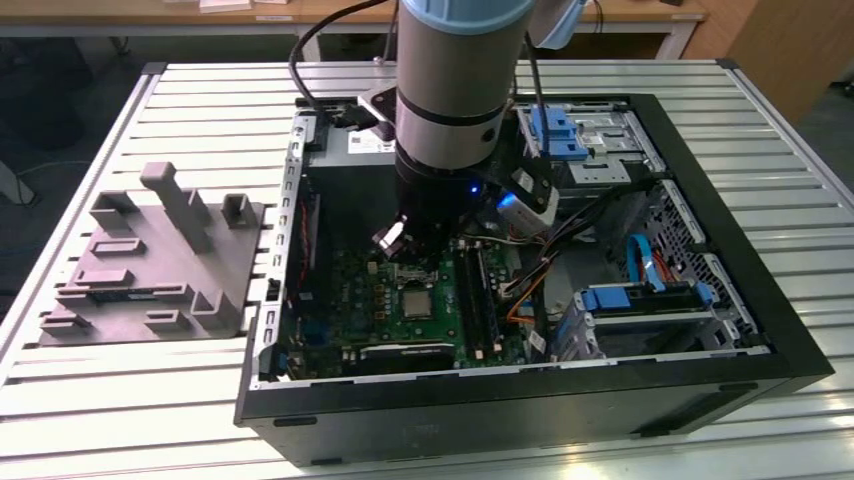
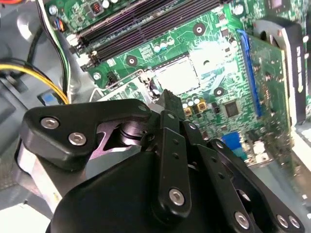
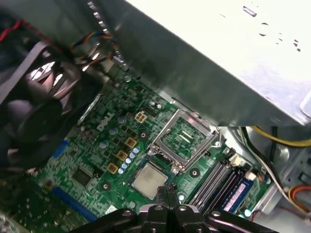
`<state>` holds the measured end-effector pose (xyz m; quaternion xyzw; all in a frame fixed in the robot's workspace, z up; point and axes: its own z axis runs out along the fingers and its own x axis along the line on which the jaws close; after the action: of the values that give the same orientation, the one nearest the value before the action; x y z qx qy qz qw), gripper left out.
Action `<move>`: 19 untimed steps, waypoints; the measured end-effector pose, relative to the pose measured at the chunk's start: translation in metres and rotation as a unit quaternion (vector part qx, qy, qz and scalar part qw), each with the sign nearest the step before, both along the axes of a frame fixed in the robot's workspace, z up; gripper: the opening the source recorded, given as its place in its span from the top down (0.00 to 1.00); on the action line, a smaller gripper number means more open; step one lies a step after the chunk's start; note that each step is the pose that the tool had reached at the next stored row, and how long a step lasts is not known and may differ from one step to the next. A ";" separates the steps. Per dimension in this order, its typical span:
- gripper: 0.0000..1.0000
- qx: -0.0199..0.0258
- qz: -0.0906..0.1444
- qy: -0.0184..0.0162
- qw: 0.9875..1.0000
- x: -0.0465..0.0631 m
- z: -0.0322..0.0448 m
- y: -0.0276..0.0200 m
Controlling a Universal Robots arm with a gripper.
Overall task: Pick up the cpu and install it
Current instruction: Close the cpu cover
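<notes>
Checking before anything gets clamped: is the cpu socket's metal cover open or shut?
Open. In the first wrist view the hinged metal cover lies flipped back beside the cpu, whose silvery top is uncovered.

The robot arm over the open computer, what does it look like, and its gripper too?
The arm is a pale silvery-grey tube with a light blue cap, black lower down, with a small blue light. A black cable loops beside it. The gripper is black, built of jointed link bars with silver screw heads, on a silver flange.
</notes>
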<state>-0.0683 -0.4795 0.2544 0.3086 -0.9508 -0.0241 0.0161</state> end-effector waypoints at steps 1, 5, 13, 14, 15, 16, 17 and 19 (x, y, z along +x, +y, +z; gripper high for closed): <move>0.89 0.000 0.009 0.000 1.000 0.000 -0.0003 0.0000; 0.89 0.019 0.021 0.000 1.000 0.001 -0.0010 0.0000; 0.89 0.043 0.024 -0.001 0.999 0.012 -0.0077 0.0040; 0.89 0.043 0.028 -0.001 0.999 0.012 -0.0084 0.0041; 0.89 0.043 0.036 0.000 0.998 0.012 -0.0092 0.0041; 0.89 0.043 0.046 0.000 0.998 0.012 -0.0103 0.0041; 0.89 0.043 0.054 0.001 0.998 0.012 -0.0112 0.0041; 0.89 0.043 0.073 0.001 0.996 0.012 -0.0131 0.0041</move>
<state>-0.0560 -0.4754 0.2413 0.3774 -0.9238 -0.0640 0.0059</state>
